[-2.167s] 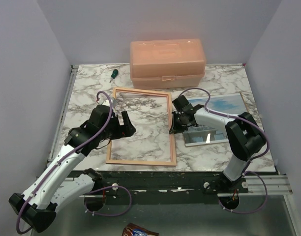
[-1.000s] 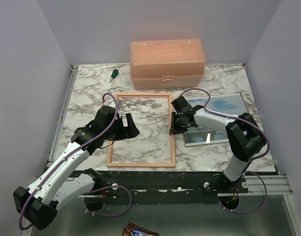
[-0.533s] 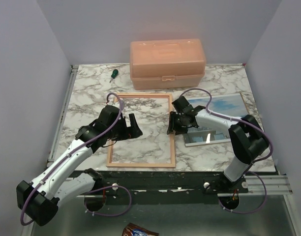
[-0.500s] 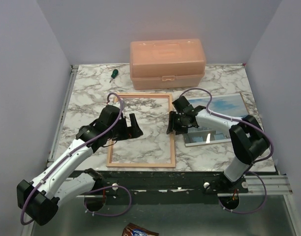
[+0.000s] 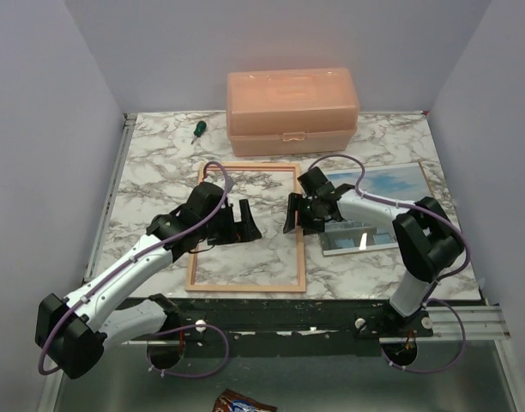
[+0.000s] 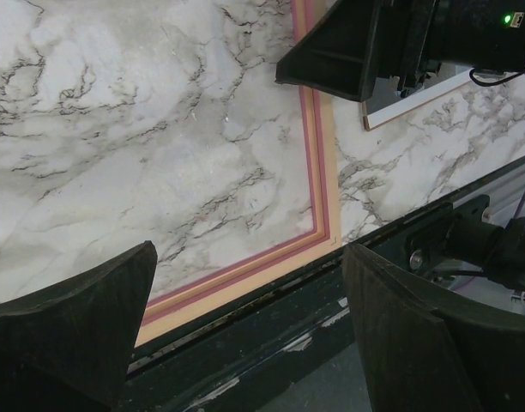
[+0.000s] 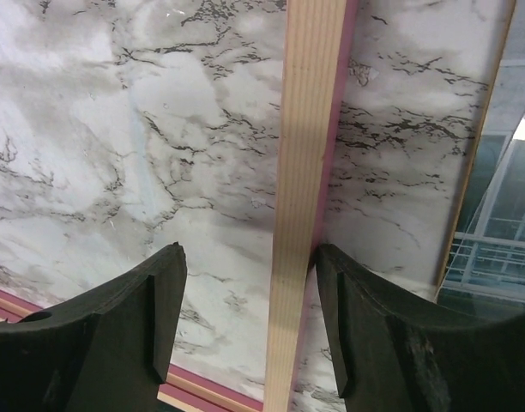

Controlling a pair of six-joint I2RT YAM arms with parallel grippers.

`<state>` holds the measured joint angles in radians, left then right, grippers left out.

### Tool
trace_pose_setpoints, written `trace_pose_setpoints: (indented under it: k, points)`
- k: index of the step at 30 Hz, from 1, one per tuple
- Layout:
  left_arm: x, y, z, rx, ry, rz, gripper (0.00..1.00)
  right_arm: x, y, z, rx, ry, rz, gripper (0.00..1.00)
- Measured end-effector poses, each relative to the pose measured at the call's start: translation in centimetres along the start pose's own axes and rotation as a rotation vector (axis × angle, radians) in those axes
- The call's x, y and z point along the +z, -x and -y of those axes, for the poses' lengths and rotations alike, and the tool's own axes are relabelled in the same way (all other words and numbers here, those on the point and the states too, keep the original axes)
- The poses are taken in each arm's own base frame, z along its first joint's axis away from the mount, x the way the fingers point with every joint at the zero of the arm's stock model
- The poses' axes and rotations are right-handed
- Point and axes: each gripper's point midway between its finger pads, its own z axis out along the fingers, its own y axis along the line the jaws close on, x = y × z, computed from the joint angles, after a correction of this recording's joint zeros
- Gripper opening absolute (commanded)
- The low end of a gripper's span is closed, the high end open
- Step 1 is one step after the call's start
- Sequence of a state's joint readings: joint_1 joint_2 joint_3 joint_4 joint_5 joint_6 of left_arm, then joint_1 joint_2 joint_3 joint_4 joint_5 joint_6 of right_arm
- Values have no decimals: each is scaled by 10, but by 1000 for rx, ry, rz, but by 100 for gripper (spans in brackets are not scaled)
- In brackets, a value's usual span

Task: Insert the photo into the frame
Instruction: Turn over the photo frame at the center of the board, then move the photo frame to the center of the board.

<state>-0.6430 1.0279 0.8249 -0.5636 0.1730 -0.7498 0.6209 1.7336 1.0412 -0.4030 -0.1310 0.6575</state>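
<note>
Pink-edged frame (image 5: 245, 284) lay mid-picture; right gripper (image 5: 295, 218), fingers spread, straddled its right rail; left gripper (image 5: 248, 224) hovered, fingers apart, over its middle.

1 frame (image 5: 245, 285), 1 photo (image 5: 398, 180), 1 peach plastic box (image 5: 292, 101), 1 sm. screwdriver (image 5: 196, 130), 2 arms (image 5: 125, 275)

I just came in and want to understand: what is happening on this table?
Two robot arms work on a frame lying on the marble table. The right tool is open, astride the frame's right rail. The left tool is open over the frame's inside, holding nothing. The photo lies beside the frame, not yet in it.
</note>
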Motion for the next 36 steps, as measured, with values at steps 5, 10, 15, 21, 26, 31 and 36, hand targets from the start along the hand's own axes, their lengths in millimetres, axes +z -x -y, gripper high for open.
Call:
trace_pose_setpoints:
  k: [5,10,15,21,26,31,36]
  points:
    - [2,-2,6,4,-17,-4,92,2,1,-6,-6,27,-12,76]
    - [5,0,13,2,-45,-5,92,1,4,-11,-8,46,-4,84]
    - [10,3,28,-7,-110,-6,91,-12,6,-12,-7,63,24,86]
    - [22,3,51,-15,-198,-27,91,-34,21,7,50,84,75,86]
    - [41,-4,75,-12,-247,-87,88,-55,52,51,155,63,153,85]
    - [63,-6,103,-17,-287,-133,81,-63,62,106,266,-26,178,85]
    - [85,-10,119,-36,-296,-174,76,-61,57,140,317,-129,163,85]
